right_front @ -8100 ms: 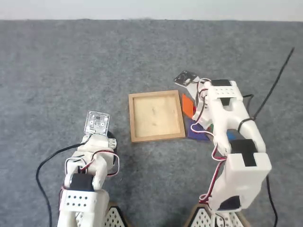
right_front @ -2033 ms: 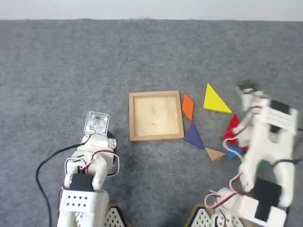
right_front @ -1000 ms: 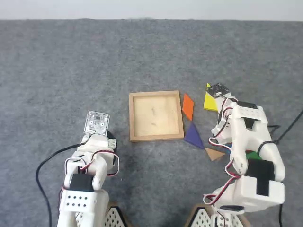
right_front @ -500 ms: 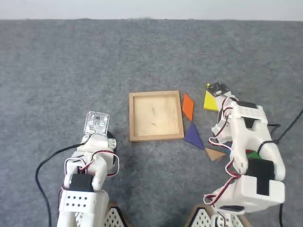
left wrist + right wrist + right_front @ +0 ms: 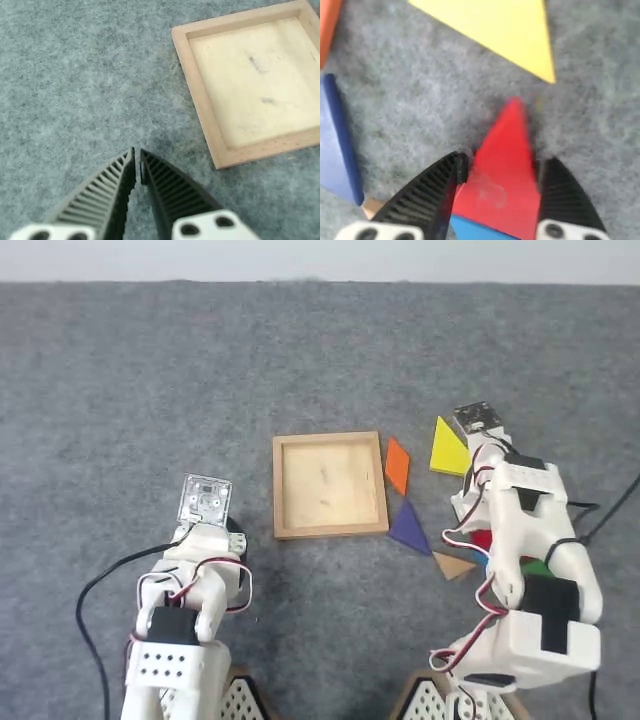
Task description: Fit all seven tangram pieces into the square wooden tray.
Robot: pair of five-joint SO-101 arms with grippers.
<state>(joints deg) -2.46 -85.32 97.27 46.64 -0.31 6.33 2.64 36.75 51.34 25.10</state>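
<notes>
Black fingers (image 5: 427, 197) of the right end effector (image 5: 503, 161) stand apart astride the red triangle (image 5: 500, 185); yellow triangle (image 5: 490, 30) lies just beyond; left end effector (image 5: 136, 152), fingers together, hangs over the grey surface (image 5: 75, 75) beside the wooden tray (image 5: 198, 102).

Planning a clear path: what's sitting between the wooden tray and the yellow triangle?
The orange piece lies between the tray and the yellow triangle, in the high view.

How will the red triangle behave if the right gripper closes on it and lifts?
Probably stiff and light: the red triangle looks flat, thin and rigid. Its sides taper between the fingers of the right gripper, so it may slip out or twist when squeezed. The fuzzy grey mat should resist sliding.
</notes>
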